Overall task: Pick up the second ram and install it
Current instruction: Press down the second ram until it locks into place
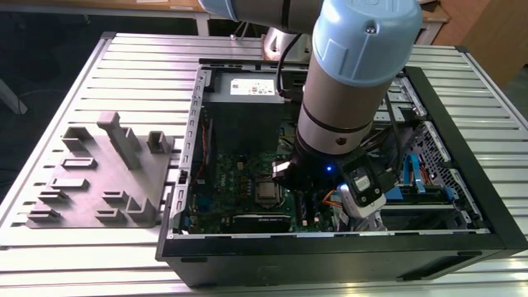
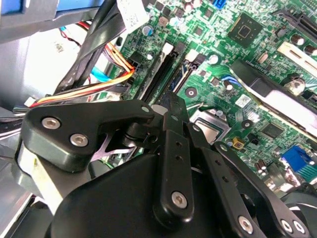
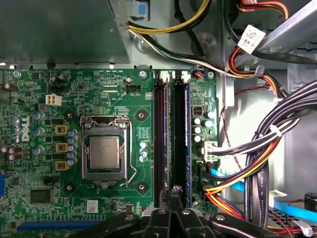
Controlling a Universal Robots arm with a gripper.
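The jaws of the gripper (image 3: pixel 174 191) look pressed together, pinching nothing that shows, with their tip poised over the near end of the four long memory slots on the motherboard (image 3: pixel 99 89), between the processor socket (image 3: pixel 105 151) and the bundle of cables (image 3: pixel 257 148). A dark strip lies in two of the slots. I take the one nearer the cables to be the second ram (image 3: pixel 180 144), already standing in its slot rather than held. If the step in hand is pressing it home, the push should go straight down along the stick's top edge, squarely over the slot and not the gap beside it, with both ends sinking evenly so the end latches can catch. Whether it is fully seated cannot be told: the latches at the near end show beyond the gripper's tip, but the sticks show only edge-on. In the exterior view the arm (image 1: pixel 350 93) covers the slots, and the grey block (image 1: pixel 99 179) on the counter (image 1: pixel 83 62) stands close beside the case (image 1: pixel 330 260).
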